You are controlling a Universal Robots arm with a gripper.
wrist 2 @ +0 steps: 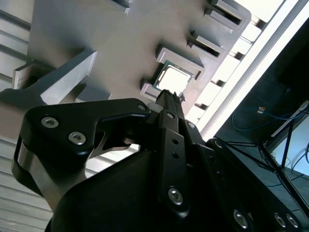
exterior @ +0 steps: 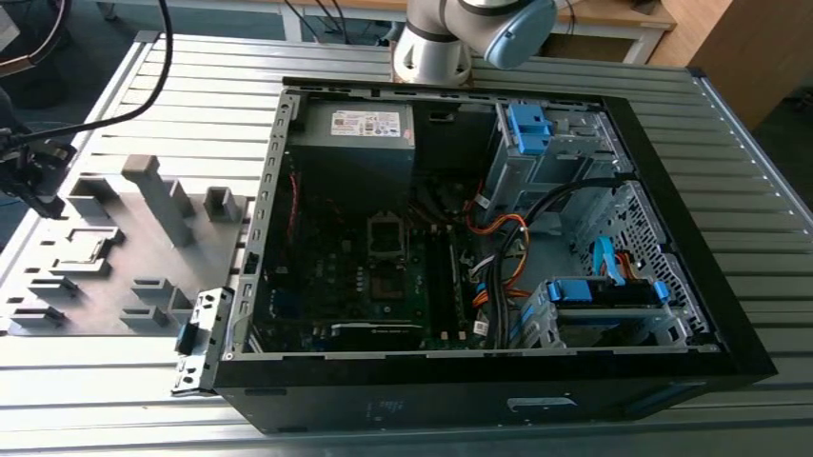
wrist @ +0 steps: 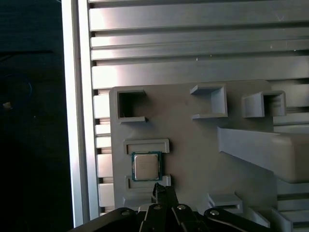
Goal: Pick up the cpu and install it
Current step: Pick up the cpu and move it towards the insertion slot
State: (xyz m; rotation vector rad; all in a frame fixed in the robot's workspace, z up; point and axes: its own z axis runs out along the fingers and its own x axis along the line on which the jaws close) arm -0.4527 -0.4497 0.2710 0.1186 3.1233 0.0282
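Observation:
The cpu (wrist: 146, 166) is a small silver-topped square chip lying in a shallow pocket of the grey fixture plate (wrist: 193, 145); it also shows in the second wrist view as the cpu (wrist 2: 175, 77) and in the exterior view as the cpu (exterior: 84, 249). My gripper (wrist: 161, 189) hovers above the plate just beside the chip, fingers drawn together with nothing between them, not touching it. Its black fingertips (wrist 2: 169, 96) point toward the chip's edge. In the exterior view the gripper (exterior: 32, 181) is at the far left over the fixture plate (exterior: 114, 305).
An open black computer case (exterior: 711, 314) lies on the slatted aluminium table (exterior: 190, 86), at the exterior view's right of the fixture. Its motherboard carries a dark square socket (exterior: 385, 233). Raised grey blocks (exterior: 152, 195) stand on the fixture. The arm's base (exterior: 439, 43) is behind the case.

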